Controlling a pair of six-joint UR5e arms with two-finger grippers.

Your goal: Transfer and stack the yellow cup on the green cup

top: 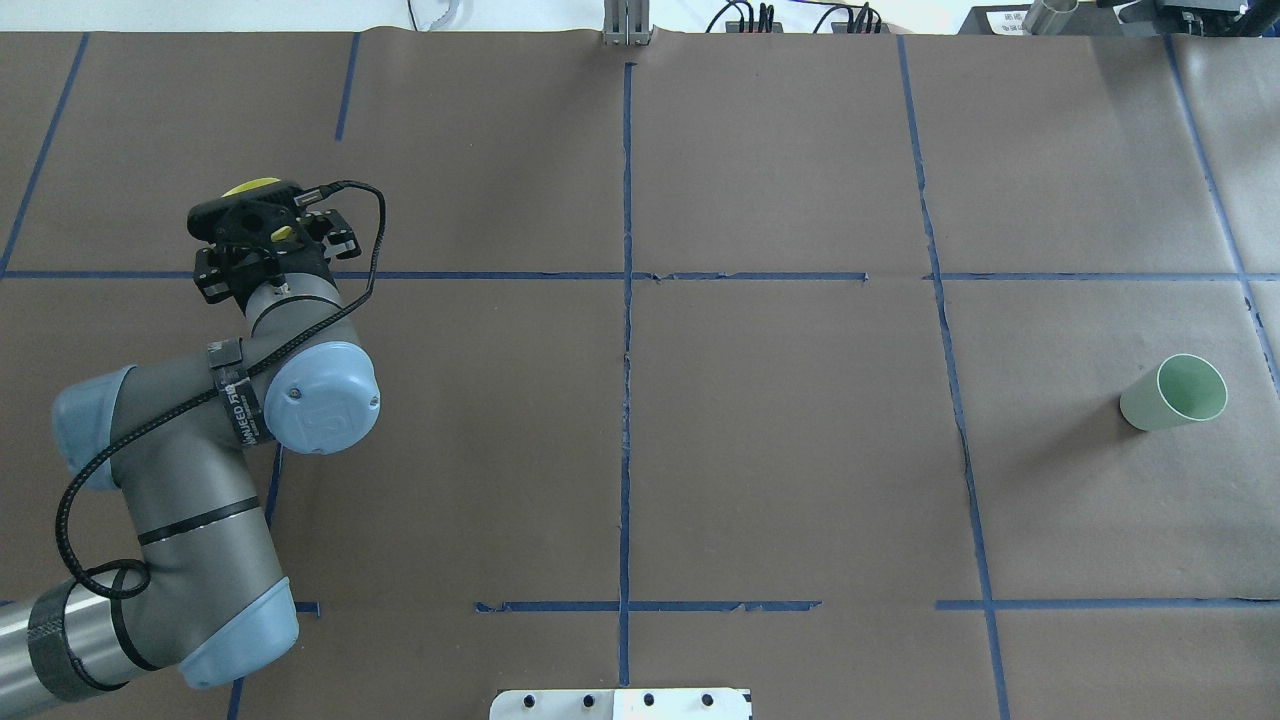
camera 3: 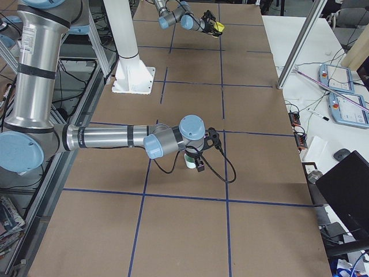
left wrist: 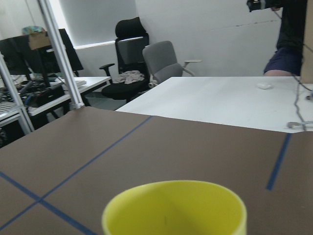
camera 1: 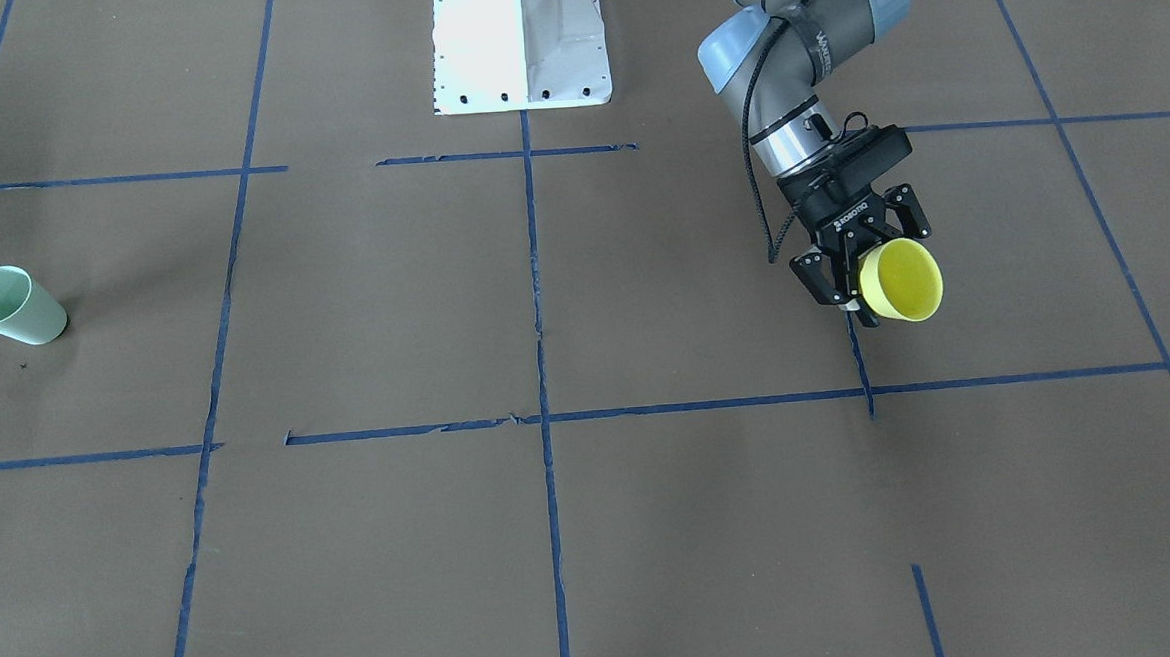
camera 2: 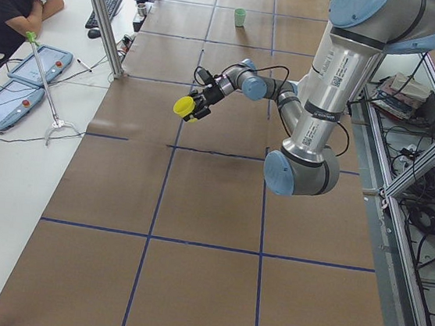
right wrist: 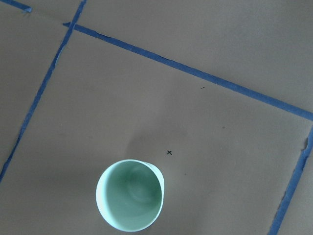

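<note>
The yellow cup is held clear of the table, gripped around its body between the 2 fingers of the left gripper. It is tipped so its mouth faces the operators' side, not up. Reading the overhead view as a dial, it hangs at about 10 o'clock. The green cup stands upright, mouth up, at about 3 o'clock, well apart from it, with the centre blue tape line between them. The right gripper appears above the green cup in the right-side view, and its wrist camera looks straight down into that cup. Its fingers are open.

By my reading, the pick is done and the transfer is in hand; stacking is not yet begun. The next move calls for carrying the yellow cup toward 3 o'clock, probably to a hand-over near mid-table, since the green cup sits far on the robot's right. Before release the yellow cup must be turned base-down, centred over the green rim and lowered straight, so it nests rather than tips the light cup.
</note>
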